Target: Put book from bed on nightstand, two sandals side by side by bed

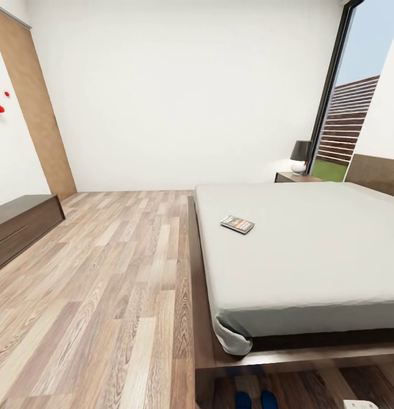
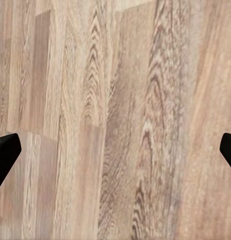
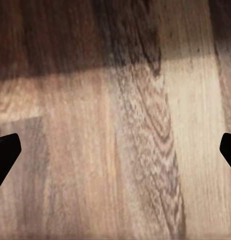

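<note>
In the head view the book [image 1: 237,224] is seen lying flat on the grey mattress of the bed [image 1: 310,250] at centre right, while the two blue sandals [image 1: 256,400] are cut off by the bottom edge, on the floor [image 1: 106,295] by the bed's foot, and the nightstand [image 1: 296,177] is largely hidden behind the mattress, under a lamp [image 1: 301,156]. In the wrist views only plank flooring is shown between the dark fingertips at each frame's side edges, the left gripper [image 2: 115,155] and the right gripper [image 3: 115,155] both spread wide with nothing held.

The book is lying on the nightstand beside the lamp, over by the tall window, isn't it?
Not quite. In the head view the book lies on the bed, flat on the grey mattress. The nightstand by the tall window carries the lamp, but no book.
</note>
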Controlling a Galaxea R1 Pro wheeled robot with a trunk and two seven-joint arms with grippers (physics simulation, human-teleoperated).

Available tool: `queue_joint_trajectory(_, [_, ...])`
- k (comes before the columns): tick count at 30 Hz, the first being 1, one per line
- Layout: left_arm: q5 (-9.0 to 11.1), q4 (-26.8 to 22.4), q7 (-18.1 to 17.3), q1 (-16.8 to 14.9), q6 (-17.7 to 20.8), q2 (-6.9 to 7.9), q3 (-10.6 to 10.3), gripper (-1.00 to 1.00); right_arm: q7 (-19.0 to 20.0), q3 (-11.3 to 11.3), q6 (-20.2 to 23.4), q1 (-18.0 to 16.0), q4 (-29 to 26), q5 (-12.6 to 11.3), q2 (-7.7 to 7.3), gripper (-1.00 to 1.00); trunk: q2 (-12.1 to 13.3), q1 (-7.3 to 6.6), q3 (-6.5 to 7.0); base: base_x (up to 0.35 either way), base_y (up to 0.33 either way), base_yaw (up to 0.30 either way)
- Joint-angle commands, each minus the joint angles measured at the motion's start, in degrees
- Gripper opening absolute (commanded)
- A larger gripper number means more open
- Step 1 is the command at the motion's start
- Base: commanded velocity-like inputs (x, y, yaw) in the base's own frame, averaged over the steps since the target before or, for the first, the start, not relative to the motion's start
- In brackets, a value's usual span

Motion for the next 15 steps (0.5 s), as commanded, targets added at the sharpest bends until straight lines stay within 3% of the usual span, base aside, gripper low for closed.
queue_joint_trajectory(1, [0.5, 0.0, 0.1, 0.0, -0.1, 0.01, -0.5, 1.00, 0.1, 0.3, 0.3, 0.0, -0.1, -0.6, -0.04, 1.00, 0.0, -0.01, -0.05, 0.000, 0.000, 0.000])
queue_joint_trajectory(6, [0.5, 0.0, 0.2, -0.1, -0.1, -0.05, -0.5, 1.00, 0.1, 0.6, 0.4, 0.2, 0.0, -0.6, -0.11, 1.00, 0.0, -0.01, -0.05, 0.000, 0.000, 0.000])
queue_joint_trajectory(15, [0.5, 0.0, 0.2, -0.1, -0.1, -0.07, -0.5, 1.00, 0.1, 0.8, 0.3, 0.3, 0.0, -0.6, -0.10, 1.00, 3.6, -1.99, 1.56, 0.000, 0.000, 0.000])
